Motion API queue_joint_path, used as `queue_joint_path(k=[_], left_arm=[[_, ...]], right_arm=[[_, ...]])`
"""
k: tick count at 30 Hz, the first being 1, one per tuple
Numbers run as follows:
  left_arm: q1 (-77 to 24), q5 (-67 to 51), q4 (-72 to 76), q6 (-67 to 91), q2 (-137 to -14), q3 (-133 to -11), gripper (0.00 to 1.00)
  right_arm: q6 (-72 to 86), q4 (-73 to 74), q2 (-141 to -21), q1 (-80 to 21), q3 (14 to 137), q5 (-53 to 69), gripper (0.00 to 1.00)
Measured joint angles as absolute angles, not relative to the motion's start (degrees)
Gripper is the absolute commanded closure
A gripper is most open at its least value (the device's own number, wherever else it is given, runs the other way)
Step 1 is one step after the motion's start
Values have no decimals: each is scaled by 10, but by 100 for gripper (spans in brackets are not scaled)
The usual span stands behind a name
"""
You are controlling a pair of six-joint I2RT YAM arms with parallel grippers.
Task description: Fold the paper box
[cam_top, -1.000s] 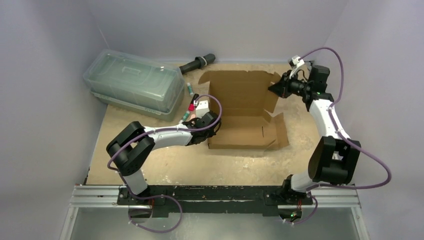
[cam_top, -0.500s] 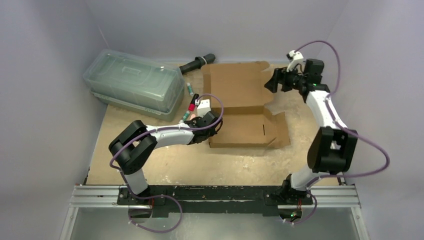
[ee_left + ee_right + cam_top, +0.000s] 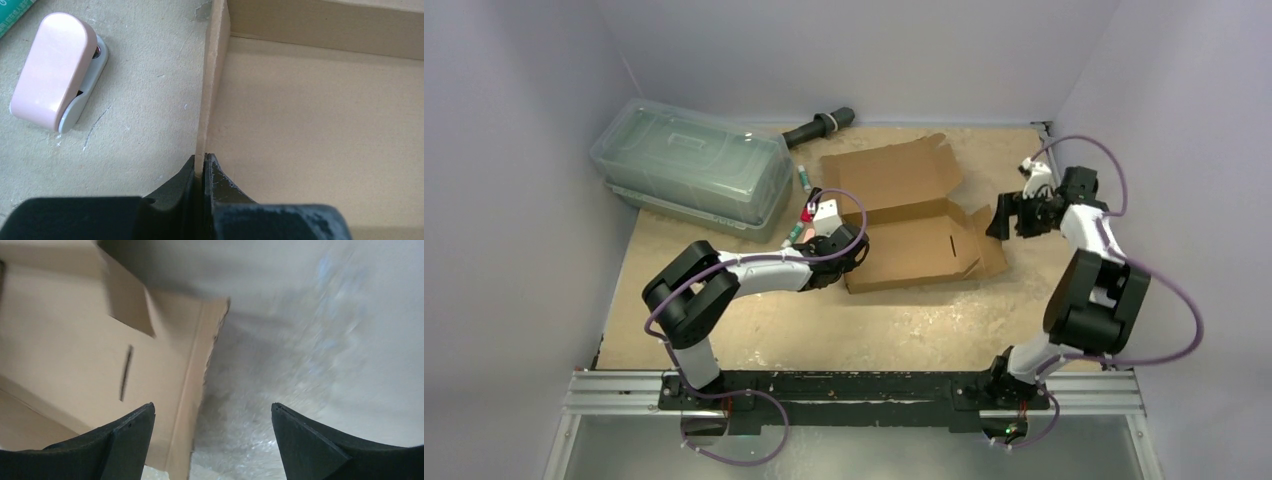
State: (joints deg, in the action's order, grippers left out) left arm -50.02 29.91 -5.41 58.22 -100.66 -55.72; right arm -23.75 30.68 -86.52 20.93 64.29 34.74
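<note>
The paper box is brown cardboard lying open in the middle of the table, its lid panel leaning back toward the far left. My left gripper is shut on the box's upright left wall; in the left wrist view the thin cardboard edge runs straight into the pinched jaws. My right gripper hangs open just right of the box's right side flap, touching nothing. In the right wrist view the side flap lies just inside the left finger, and bare table shows between the fingertips.
A clear greenish lidded container stands at the far left. A black handled tool lies by the back wall. Markers and a small pink and white object lie left of the box. Walls close in on both sides.
My right gripper let go of the lid's right edge, opened wide and dropped toward the near right beside the side flap. The lid fell back and the box turned slightly. The left grip held.
</note>
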Motion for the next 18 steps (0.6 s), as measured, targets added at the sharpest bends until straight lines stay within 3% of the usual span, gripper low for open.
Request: queue_joint_path(k=[4,6,9,11,13,18], left_arm=[[-500,303,-54,590,-1007,-557,100],[-500,303,-54,592,-1007,-557,100],[-500,303,-55,594,-1007,-557,100],[-500,304,-55,595,-1007,-557,100],[-500,305,-56,595,-1007,-558,100],[-503,303,-65,592,-1020,-577,100]], right_arm=[[-250,328,-947,209,620,317,13],[-253,329,-964,209,620,311,23],[-262,336,-982,209,625,313,54],[-266,340,-992,209,627,319,83],[-267,342,-994,209,627,325,100],[-254,338,-953,206,623,331,100]])
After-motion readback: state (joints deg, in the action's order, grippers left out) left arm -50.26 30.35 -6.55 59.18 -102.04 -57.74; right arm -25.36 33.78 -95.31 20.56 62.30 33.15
